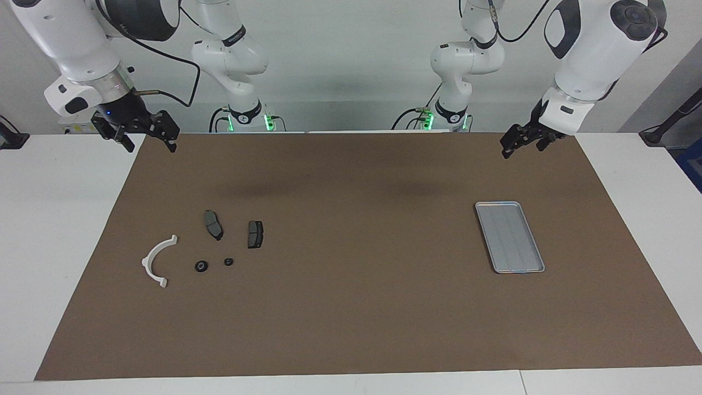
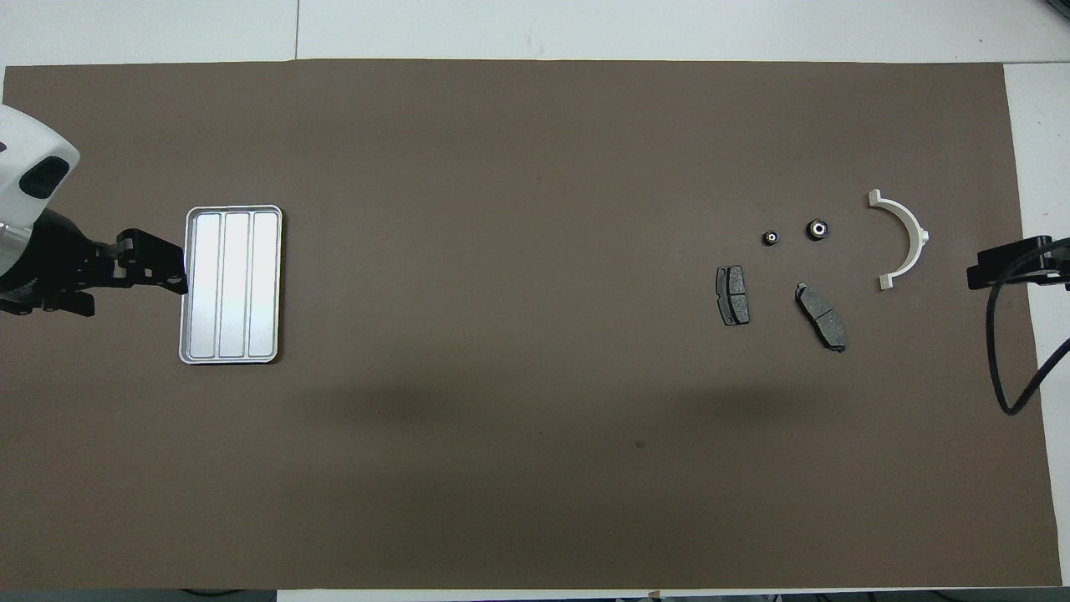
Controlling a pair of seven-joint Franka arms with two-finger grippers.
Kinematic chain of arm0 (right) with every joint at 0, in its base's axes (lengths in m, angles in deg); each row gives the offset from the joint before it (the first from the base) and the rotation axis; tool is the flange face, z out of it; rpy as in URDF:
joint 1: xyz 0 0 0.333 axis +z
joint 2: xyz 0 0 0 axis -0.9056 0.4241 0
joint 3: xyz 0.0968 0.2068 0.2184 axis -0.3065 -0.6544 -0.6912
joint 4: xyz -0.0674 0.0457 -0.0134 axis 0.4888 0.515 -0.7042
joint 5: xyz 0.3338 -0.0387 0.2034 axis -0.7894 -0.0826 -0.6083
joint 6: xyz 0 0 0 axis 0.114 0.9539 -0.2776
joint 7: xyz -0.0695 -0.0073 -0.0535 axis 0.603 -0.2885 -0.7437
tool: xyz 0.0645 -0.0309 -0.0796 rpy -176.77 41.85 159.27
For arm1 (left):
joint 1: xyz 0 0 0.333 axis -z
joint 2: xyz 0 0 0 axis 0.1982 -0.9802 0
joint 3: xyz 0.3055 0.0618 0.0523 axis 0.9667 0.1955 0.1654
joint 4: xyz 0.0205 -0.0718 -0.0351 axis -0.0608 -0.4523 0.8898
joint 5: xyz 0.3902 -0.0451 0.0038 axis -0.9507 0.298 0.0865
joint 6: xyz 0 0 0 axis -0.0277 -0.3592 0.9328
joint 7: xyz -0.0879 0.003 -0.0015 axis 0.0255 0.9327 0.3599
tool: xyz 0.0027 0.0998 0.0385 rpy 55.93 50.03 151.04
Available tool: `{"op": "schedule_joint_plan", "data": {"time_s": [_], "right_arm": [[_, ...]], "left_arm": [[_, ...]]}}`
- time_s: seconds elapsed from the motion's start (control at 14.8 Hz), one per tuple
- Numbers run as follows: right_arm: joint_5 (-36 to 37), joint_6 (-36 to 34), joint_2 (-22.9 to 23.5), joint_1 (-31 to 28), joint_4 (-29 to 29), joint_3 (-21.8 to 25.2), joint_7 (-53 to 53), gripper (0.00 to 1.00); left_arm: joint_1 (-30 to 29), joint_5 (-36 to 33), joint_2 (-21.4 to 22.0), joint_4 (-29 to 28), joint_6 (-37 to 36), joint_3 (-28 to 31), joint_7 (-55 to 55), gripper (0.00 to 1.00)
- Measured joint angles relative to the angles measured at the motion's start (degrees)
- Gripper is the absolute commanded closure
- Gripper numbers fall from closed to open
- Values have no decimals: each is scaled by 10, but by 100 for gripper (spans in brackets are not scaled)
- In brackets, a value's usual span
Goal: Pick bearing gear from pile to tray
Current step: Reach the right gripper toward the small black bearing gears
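The pile lies on the brown mat toward the right arm's end. It holds a white curved arc (image 1: 158,259) (image 2: 904,238), two dark grey plates (image 1: 213,224) (image 1: 255,233) and two small black round bearing gears (image 1: 201,266) (image 1: 228,261), also in the overhead view (image 2: 817,228) (image 2: 771,238). The silver grooved tray (image 1: 509,237) (image 2: 231,284) lies empty toward the left arm's end. My right gripper (image 1: 151,147) (image 2: 978,276) hangs open and empty, high over the mat's edge. My left gripper (image 1: 524,151) (image 2: 171,272) hangs open and empty, high over the mat beside the tray.
The brown mat (image 1: 351,307) covers most of the white table. A black cable (image 2: 1016,368) loops down from the right arm over the mat's end.
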Motion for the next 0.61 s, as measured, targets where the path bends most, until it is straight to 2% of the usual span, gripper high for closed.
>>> {"op": "schedule_joint_plan", "data": {"time_s": [0.61], "right_arm": [[0,19,2,-17,-6,0,-15,0]], "left_arm": [[0,0,0,0,0,0,0,0]]}}
